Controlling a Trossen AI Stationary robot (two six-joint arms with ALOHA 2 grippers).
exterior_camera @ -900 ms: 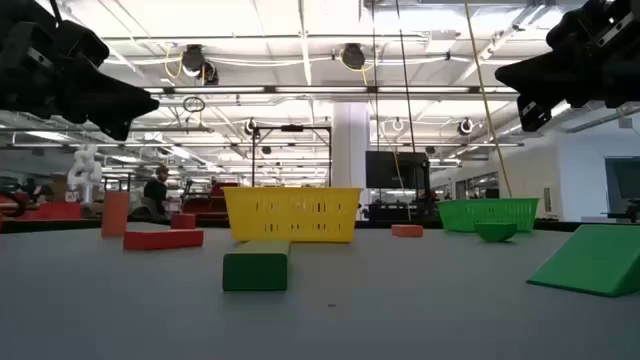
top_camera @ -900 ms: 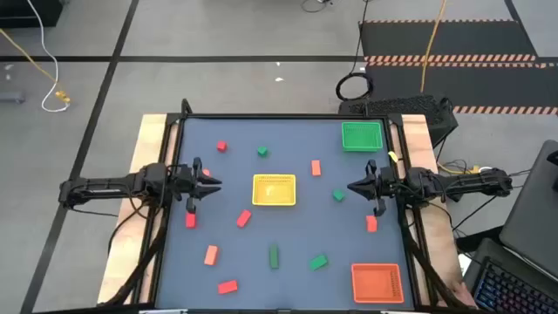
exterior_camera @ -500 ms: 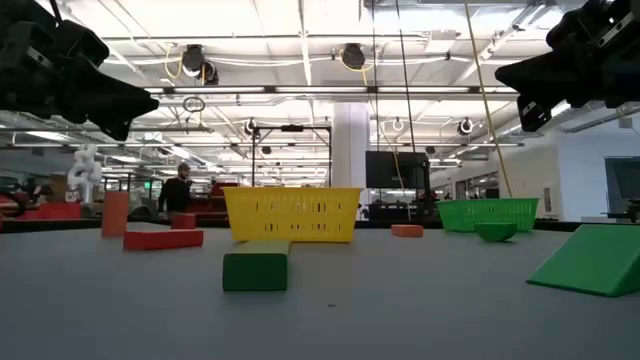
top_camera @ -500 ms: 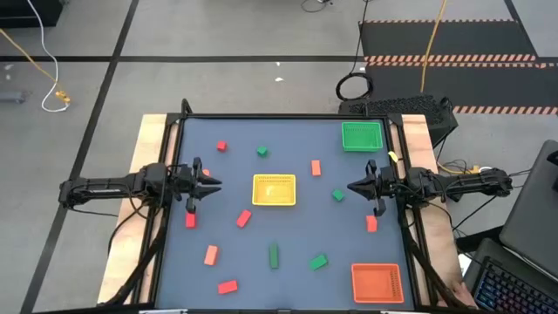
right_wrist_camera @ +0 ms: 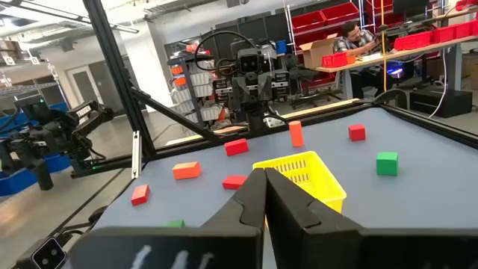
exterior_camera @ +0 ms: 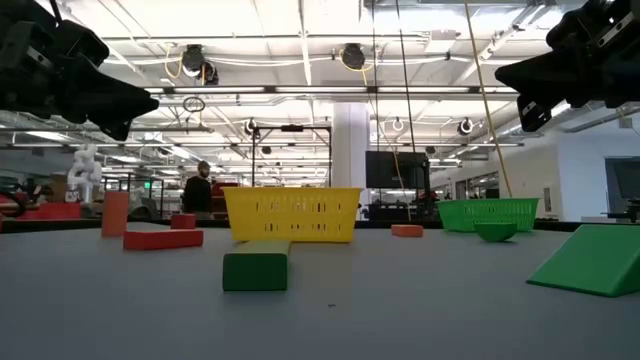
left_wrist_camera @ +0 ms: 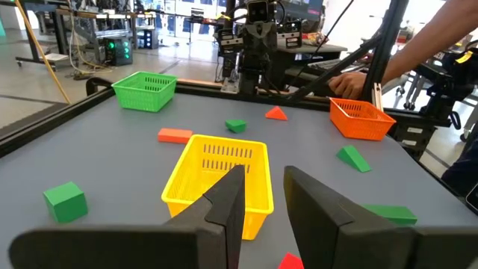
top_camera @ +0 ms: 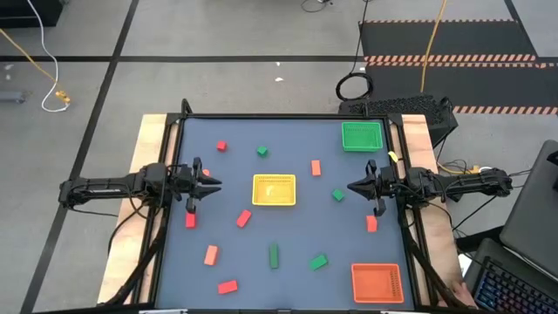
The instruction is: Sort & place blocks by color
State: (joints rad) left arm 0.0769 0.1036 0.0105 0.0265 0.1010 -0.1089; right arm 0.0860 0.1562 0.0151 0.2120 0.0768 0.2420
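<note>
Closest to the low cam there's a green bar [exterior_camera: 256, 270] lying flat on the grey-blue table [top_camera: 288, 240], w/ a green wedge [exterior_camera: 590, 262] off to one side and a red bar [exterior_camera: 163, 239] a bit further back. Mid table sits the yellow tray [top_camera: 274, 190]; green tray [top_camera: 363, 136] is in the far right corner, orange tray [top_camera: 377, 281] near right. Blocks are scattered all over the top, none in any tray afaict. Left gripper [top_camera: 213, 184] hovers left of the yellow tray, jaws a narrow gap apart, holding nothing. Right gripper [top_camera: 351, 187] hovers on the other side, jaws closed, empty. Behind: big workshop, ceiling lights, a person [exterior_camera: 202, 187] standing way back.
</note>
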